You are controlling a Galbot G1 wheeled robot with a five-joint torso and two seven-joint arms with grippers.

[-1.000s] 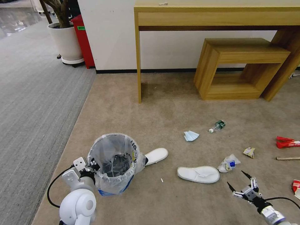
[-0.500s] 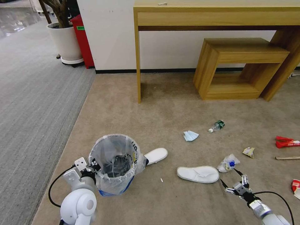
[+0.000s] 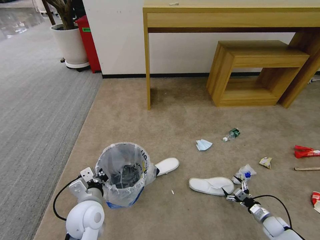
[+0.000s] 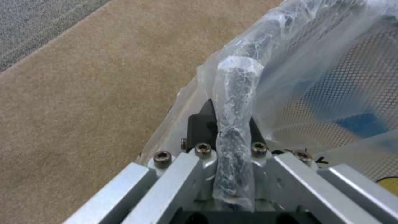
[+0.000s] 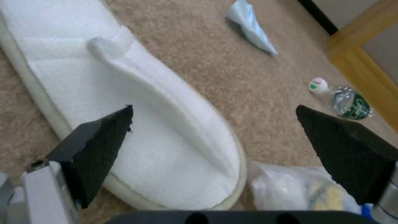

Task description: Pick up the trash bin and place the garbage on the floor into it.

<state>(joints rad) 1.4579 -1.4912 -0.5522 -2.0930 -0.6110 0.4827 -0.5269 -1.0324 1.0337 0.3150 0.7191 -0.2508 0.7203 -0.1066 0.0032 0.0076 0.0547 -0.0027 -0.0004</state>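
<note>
The trash bin, dark with a crinkly clear bag liner, stands on the floor, a beige carpet. My left gripper is shut on its near rim; the left wrist view shows the bagged rim clamped in the left gripper. My right gripper is open, low over the right end of a white slipper. In the right wrist view the right gripper straddles that slipper. A second slipper lies partly behind the bin.
Scattered on the carpet are a blue mask, a green-label bottle, a clear crumpled wrapper, a yellow wrapper, a red packet, a stick and a cup. A wooden desk and bench stand behind.
My right gripper has moved left and lower, from beside the clear wrapper to over the slipper's right end, staying open. The left gripper and bin have barely shifted.
</note>
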